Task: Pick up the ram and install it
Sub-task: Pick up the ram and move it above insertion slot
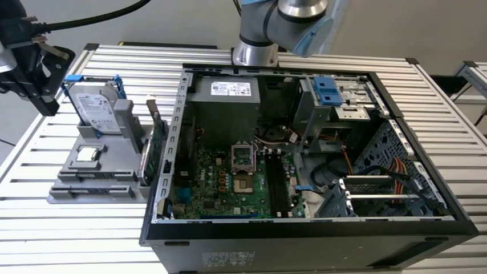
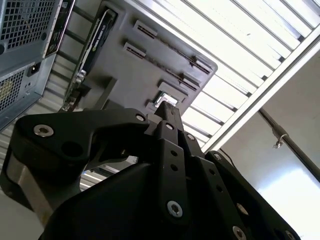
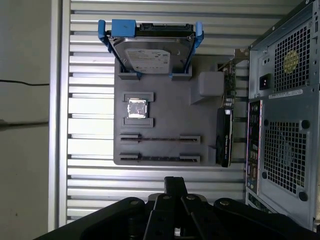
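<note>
The gripper (image 1: 47,103) hangs above the slatted aluminium table (image 1: 76,240) at the exterior view's left, beside the grey holder tray (image 1: 76,194). In both wrist views its fingers (image 3: 175,184) look pressed together at the tip, with nothing between them. In the first wrist view the tip sits over the bare slats just off the tray's edge, on the side closest to the ram and clear of it.

The ram (image 3: 160,138) is a thin dark stick standing on edge between two small end blocks on the tray. A second similar strip runs parallel in the next row, closer to the gripper. Past these lies the small square processor chip (image 3: 137,107) in its own seat. Beyond that the hard drive (image 3: 152,55) stands upright in its blue-sided frame.

An expansion card (image 3: 224,137) stands along the tray's side, between the tray and the computer case (image 1: 304,225). The case lies open on the table, its motherboard exposed.
</note>
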{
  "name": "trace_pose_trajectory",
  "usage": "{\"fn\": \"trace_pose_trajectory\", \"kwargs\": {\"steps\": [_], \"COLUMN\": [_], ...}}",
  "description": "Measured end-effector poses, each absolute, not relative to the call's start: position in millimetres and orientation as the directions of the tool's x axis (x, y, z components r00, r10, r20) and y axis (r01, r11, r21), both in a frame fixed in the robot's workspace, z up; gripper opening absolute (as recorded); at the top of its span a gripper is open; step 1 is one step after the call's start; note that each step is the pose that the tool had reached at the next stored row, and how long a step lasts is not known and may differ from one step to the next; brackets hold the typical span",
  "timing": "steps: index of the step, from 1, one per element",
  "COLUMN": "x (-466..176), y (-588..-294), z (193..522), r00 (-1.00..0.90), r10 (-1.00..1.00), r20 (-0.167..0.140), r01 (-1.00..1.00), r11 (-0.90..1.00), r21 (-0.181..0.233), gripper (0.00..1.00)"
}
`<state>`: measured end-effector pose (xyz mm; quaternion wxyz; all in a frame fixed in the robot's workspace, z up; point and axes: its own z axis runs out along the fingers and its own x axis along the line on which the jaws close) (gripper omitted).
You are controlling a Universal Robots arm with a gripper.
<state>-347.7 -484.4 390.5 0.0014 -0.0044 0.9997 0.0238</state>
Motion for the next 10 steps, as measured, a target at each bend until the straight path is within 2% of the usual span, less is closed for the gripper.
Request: {"fn": "trace_pose_trajectory", "kwargs": {"steps": [10], "x": [-348.4], "y": [-484.5], "z": [390.6], "r00": [-0.999], "r10": [-0.042], "r20": [-0.003], "r01": [-0.042], "r11": [0.998], "r21": [0.047], "gripper": [0.0]}}
